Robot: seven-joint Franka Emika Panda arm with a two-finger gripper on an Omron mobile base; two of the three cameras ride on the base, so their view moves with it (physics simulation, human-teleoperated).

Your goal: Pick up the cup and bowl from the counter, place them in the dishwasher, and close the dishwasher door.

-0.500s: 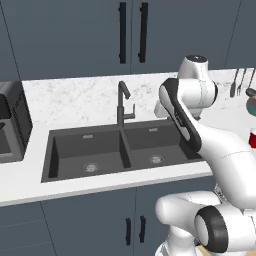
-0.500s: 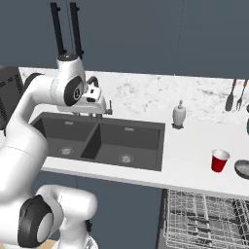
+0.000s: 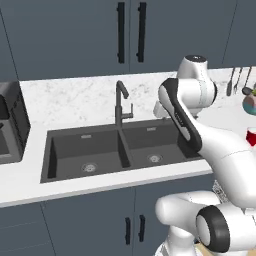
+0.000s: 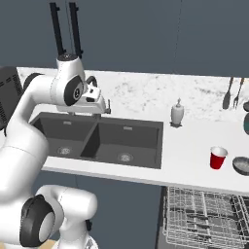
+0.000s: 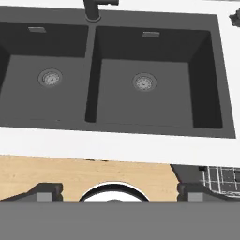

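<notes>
The gripper (image 5: 114, 190) hangs above the double sink (image 5: 112, 75), its two dark fingertips (image 5: 46, 191) spread wide apart at the bottom of the hand view with nothing between them. In the right base view the hand sits high over the sink's left basin, near the dark faucet (image 3: 120, 102). The red cup (image 4: 218, 157) stands upright on the white counter (image 4: 194, 146) to the right of the sink, well apart from the hand, and the dark grey bowl (image 4: 241, 165) rests just beside it at the right edge of that view. Below them the dishwasher (image 4: 204, 219) stands open, its wire rack pulled out and visible under the counter's front edge. A white soap dispenser (image 4: 177, 113) stands on the counter behind the sink's right corner. Utensils (image 4: 232, 92) hang against the wall farther right. No writing, brand or label can be read on the cup, the dispenser or any cabinet front.
</notes>
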